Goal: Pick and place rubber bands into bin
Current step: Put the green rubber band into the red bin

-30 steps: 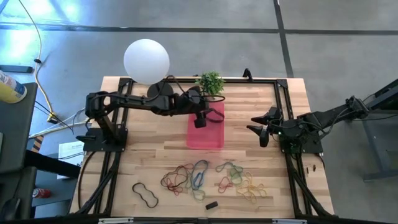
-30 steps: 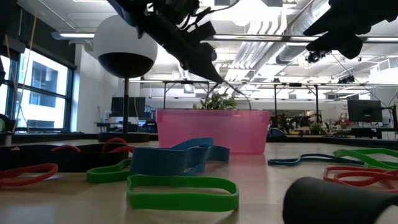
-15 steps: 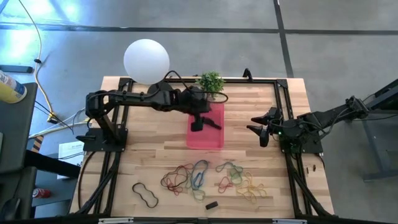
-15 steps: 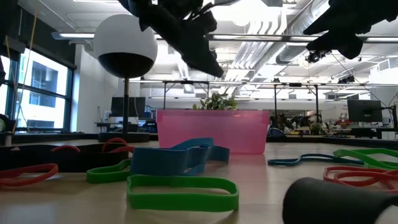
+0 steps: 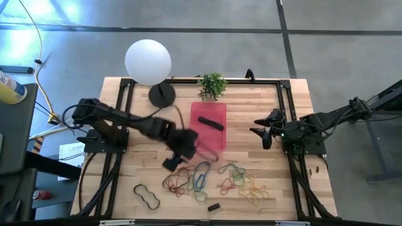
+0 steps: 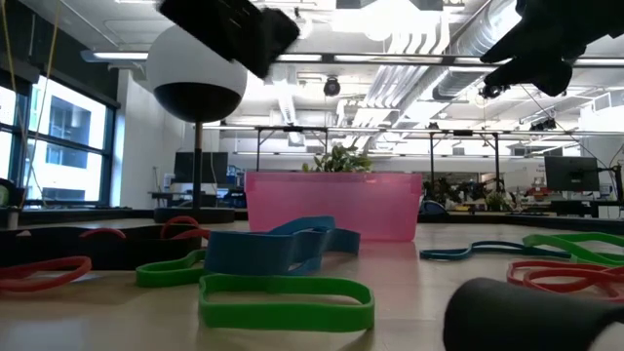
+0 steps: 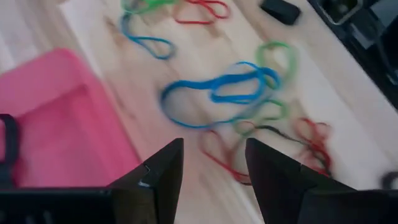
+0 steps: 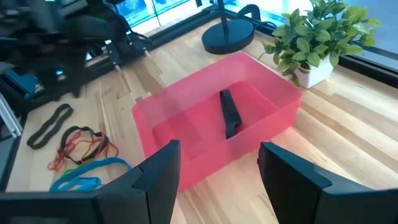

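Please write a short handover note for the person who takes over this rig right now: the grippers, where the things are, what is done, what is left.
Left gripper: open, empty, above the table between the bin and the rubber bands.
Right gripper: open, empty, waiting at the bin's right side.
Done: one black band lies inside the bin.
Left: nearly everything. The coloured pile lies on the table in front of the bin, with red and black bands nearest the left gripper and a black band apart at the pile's left. A small black block lies near the front edge.
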